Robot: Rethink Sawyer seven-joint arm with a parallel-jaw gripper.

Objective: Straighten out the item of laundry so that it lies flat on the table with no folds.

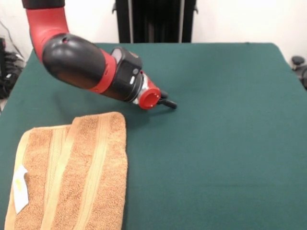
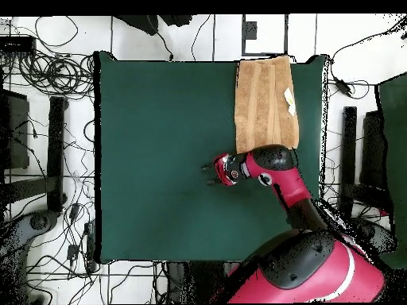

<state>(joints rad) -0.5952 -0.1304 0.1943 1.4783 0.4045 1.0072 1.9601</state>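
Note:
The tan-orange towel (image 1: 72,177) lies at the near left of the green table (image 1: 216,143) in the front view. It is doubled over lengthwise, with one layer with stripe bands lying over another. Its white tag (image 1: 20,188) shows at the left edge. In the overhead view the towel (image 2: 266,103) lies at the table's (image 2: 159,159) top right corner, tag (image 2: 290,99) near its right edge. My gripper (image 1: 168,102) is low over the table, just past the towel's far right corner and apart from it. It also shows in the overhead view (image 2: 211,171), below and left of the towel. It holds nothing.
My red and black arm (image 1: 86,64) reaches across above the towel's far end. The black pedestal (image 1: 153,19) stands beyond the table's far edge. Cables (image 2: 48,71) and stands lie on the floor round the table.

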